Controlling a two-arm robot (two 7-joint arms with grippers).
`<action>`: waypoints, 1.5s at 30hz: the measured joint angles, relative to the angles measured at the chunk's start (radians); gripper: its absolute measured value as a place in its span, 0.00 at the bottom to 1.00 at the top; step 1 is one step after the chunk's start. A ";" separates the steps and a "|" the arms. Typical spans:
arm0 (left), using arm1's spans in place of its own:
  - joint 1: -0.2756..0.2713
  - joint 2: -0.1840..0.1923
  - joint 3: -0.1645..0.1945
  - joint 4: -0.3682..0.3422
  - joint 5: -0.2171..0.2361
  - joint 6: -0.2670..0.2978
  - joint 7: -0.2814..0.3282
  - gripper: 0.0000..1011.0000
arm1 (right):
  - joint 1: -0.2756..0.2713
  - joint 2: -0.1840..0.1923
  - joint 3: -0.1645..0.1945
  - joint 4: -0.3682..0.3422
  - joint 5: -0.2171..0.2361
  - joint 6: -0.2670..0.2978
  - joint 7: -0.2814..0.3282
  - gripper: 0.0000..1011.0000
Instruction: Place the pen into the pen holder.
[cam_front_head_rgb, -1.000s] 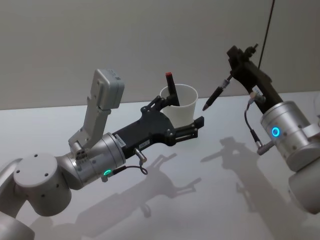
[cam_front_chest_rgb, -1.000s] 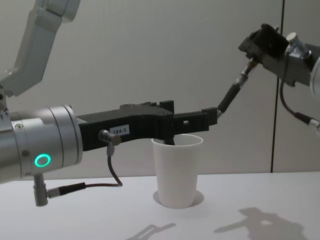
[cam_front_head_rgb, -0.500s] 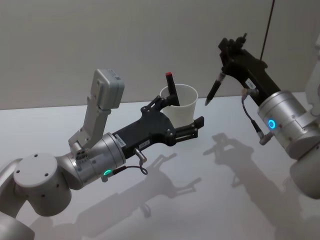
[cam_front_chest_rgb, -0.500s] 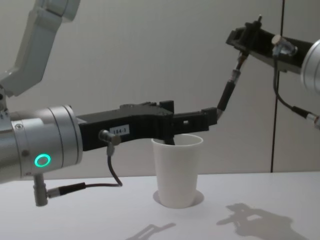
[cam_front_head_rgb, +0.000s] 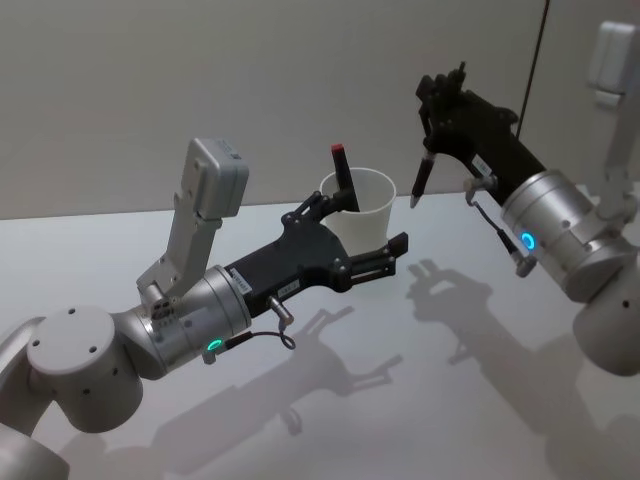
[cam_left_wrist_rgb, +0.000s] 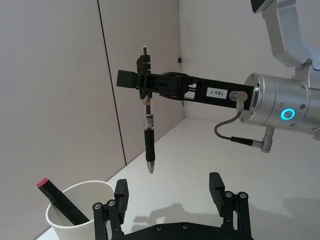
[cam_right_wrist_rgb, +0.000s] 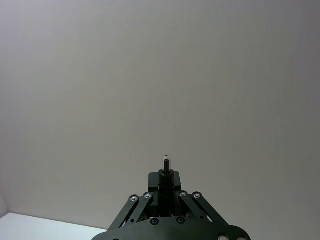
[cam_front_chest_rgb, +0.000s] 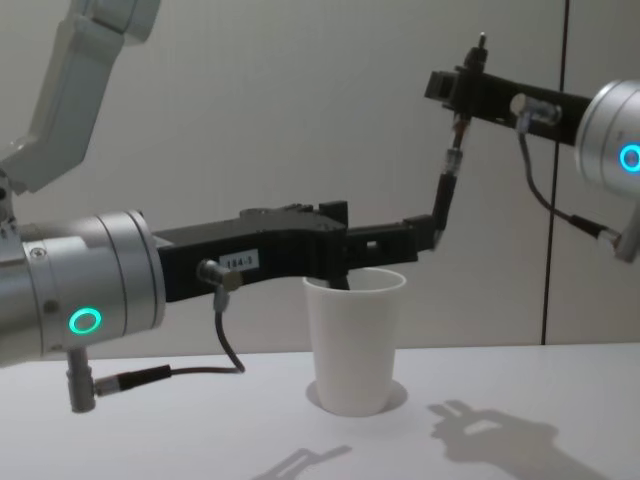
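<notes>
Head view: pen holder (cam_front_head_rgb: 362, 212) holds a red-capped marker (cam_front_head_rgb: 343, 177); right end effector (cam_front_head_rgb: 432, 148) grips pen (cam_front_head_rgb: 421, 180), left end effector (cam_front_head_rgb: 352, 240) open.

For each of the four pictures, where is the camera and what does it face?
Head: high, looking down at the pen holder and both arms.
Chest: low, side-on to the left gripper.
Left wrist: past its open fingers toward the right gripper with the pen.
Right wrist: faces the wall.
All four views share the pen.

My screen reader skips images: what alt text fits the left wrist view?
The right gripper holds a black pen nearly upright, tip down, above the white table. Nearer, a white paper cup holds a red-capped marker, beside the left gripper, open.
</notes>
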 joint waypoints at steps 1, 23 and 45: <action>0.000 0.000 0.000 0.000 0.000 0.000 0.000 0.99 | 0.003 -0.001 -0.001 0.003 -0.007 -0.002 0.003 0.12; 0.000 0.000 0.000 0.000 0.000 0.000 0.000 0.99 | 0.069 -0.020 -0.016 0.104 -0.163 -0.087 0.045 0.12; 0.000 0.000 0.000 0.000 0.000 0.000 0.000 0.99 | 0.135 -0.057 -0.030 0.246 -0.226 -0.160 0.071 0.12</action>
